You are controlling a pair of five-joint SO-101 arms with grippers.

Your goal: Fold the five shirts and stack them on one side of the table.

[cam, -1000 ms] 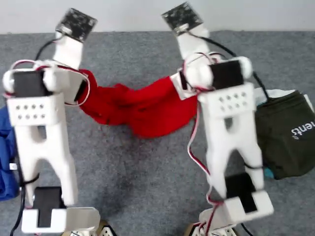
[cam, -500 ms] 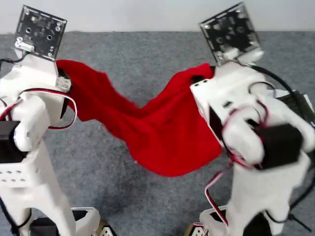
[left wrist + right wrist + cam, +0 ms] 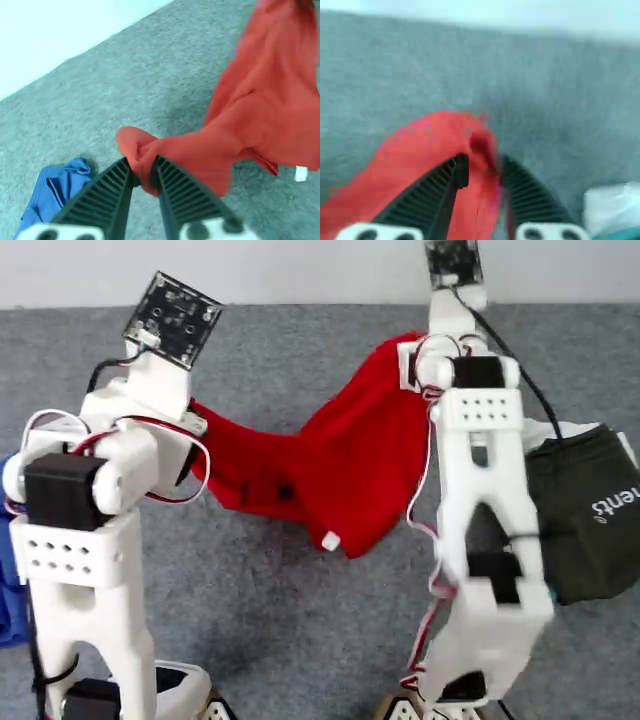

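High view: rumpled red shirt sags.

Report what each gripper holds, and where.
Both hold the red shirt: the left gripper pinches a bunched edge, the right gripper another edge; it hangs between them.

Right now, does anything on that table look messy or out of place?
Yes. The red shirt hangs bunched and lopsided between the left gripper and the right gripper, with its white tag showing. A blue shirt lies crumpled and unfolded on the table beside the left arm.
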